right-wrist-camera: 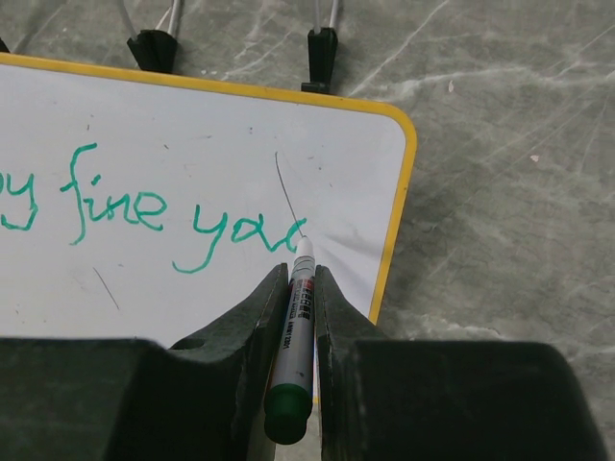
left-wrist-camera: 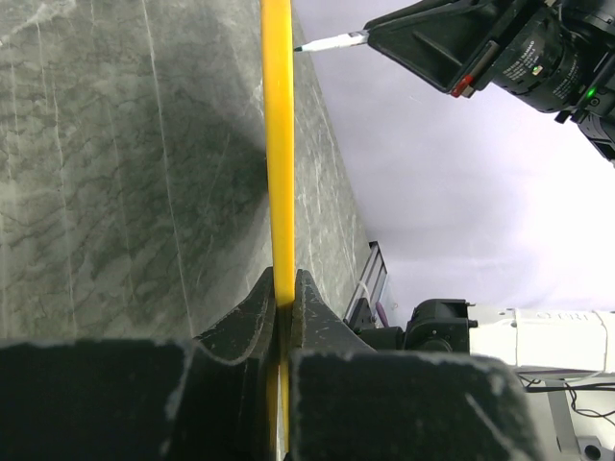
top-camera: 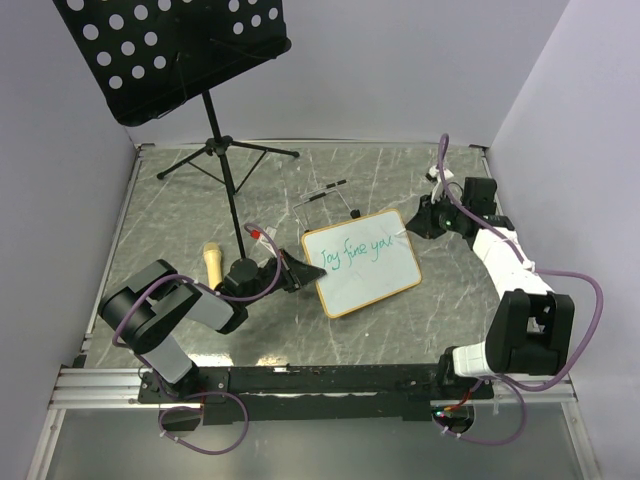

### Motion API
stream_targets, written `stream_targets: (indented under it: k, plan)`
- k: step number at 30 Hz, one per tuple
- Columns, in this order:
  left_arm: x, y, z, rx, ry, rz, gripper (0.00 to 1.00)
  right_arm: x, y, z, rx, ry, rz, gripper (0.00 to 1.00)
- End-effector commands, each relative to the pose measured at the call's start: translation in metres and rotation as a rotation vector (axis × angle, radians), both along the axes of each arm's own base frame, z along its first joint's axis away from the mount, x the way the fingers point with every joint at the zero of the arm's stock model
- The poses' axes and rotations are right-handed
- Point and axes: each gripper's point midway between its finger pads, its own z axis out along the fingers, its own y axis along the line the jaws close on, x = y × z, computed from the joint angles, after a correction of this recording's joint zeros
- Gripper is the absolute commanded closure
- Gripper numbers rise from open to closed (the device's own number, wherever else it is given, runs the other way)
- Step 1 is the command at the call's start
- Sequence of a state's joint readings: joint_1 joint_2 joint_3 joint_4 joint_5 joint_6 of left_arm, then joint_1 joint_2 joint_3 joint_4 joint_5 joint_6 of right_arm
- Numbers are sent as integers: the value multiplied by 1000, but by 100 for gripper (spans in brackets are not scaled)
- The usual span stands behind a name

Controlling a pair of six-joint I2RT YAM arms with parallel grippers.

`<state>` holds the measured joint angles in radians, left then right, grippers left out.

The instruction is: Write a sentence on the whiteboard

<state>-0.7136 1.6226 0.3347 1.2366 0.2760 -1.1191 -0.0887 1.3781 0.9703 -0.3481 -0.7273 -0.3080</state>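
Grey marble-patterned surface (top-camera: pixel 400 170) fills the walled cell, and at its far left corner a black perforated music stand (top-camera: pixel 175 50) rises on a tripod. Both arms reach in from the near edge: the left arm (top-camera: pixel 165 315) lies low across the near left, and the right arm (top-camera: pixel 505 255), with white segments, bends up the right side and points back toward the middle. Between them, about mid-surface, the whiteboard (top-camera: pixel 365 280) sits turned at an angle, its frame tan from above and yellow in the wrist views; its far edge is held by the black clips of a wire holder (top-camera: pixel 320 208). The left pincer (top-camera: pixel 300 275) is clamped on the board's left edge, the frame pinched tight between its two black fingers (left-wrist-camera: pixel 250 317). The right pincer (right-wrist-camera: pixel 300 279) is at the board's far right corner, its fingers pressed together around a marker (right-wrist-camera: pixel 294 346) with a white barrel and a dark green end. The marker's tip is at the board face just right of the last letter; whether it touches cannot be told. Green handwriting (right-wrist-camera: pixel 135 206) runs across the board, reading roughly "Joy fine yaa". Left of the left pincer a short tan cylinder (top-camera: pixel 213 262) lies on the surface, apart from the board
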Motion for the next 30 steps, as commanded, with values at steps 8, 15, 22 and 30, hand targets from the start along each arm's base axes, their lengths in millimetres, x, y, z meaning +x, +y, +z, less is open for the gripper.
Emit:
stream_targets:
  k: [8,15,22,30]
  plan:
    - [-10,-3,82,-210,-283,-46,99,4,0,23,21,-101,21,100]
    - [-10,-4,80,-214,-278,-53,99,4,-3,23,27,-103,25,100]
    - [-10,-4,80,-212,-279,-53,99,4,-5,22,31,-103,22,100]
    - [-11,-3,79,-214,-276,-50,99,5,-8,19,31,-93,13,100]
